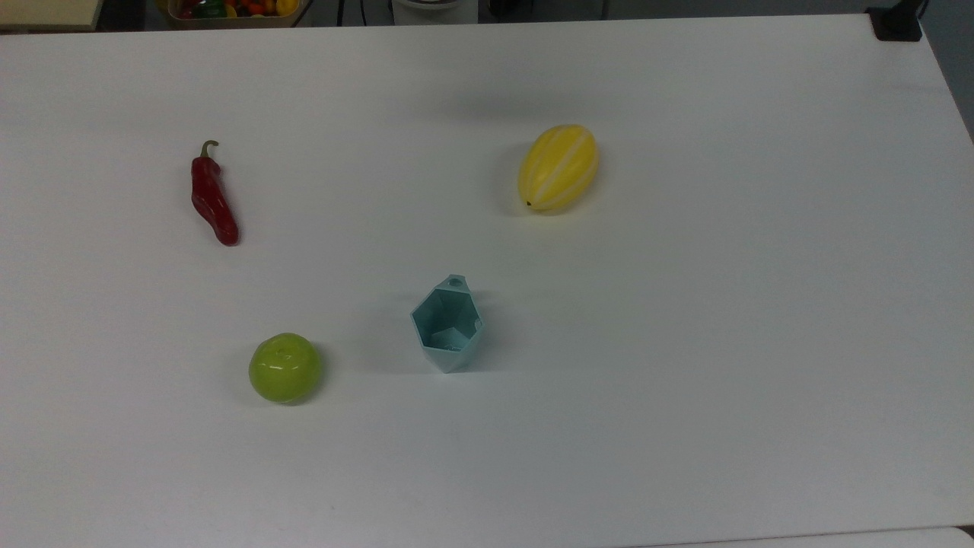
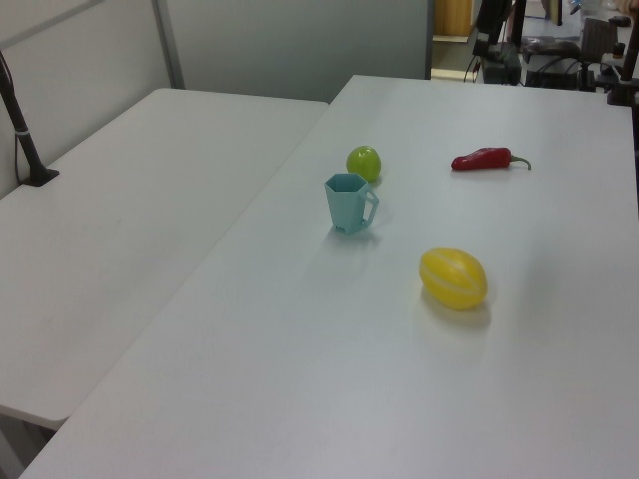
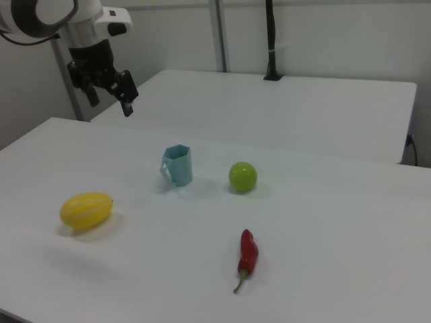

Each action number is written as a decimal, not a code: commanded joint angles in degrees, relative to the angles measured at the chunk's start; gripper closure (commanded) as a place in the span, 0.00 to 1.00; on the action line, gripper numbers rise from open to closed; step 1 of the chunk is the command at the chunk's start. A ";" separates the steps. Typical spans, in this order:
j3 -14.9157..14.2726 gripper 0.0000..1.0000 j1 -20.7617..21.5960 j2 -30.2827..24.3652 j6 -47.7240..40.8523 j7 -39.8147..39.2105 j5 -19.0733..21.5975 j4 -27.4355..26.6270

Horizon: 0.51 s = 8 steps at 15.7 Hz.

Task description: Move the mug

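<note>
The mug (image 1: 447,326) is a small pale teal faceted cup standing upright near the middle of the white table (image 1: 685,342); its tab handle with a hole points toward the top view's upper edge. It also appears in the left view (image 2: 348,204) and the right view (image 3: 178,165). My gripper (image 3: 109,99) hangs high in the air at the right view's upper left, well above and to the left of the mug, open with nothing between its dark fingers.
A yellow striped melon (image 1: 558,167), a green apple (image 1: 284,367) and a red chili pepper (image 1: 214,197) lie spread around the mug. A second white table (image 2: 120,230) adjoins at the left view's left. A black post (image 3: 271,40) stands on it.
</note>
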 commanded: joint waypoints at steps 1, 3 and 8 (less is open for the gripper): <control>-0.35 0.00 1.38 -0.62 0.66 -0.08 -0.57 -1.14; -0.44 0.00 1.99 -0.18 1.10 2.01 -0.57 -1.05; -0.44 0.00 3.22 1.58 2.77 8.18 -3.03 -0.43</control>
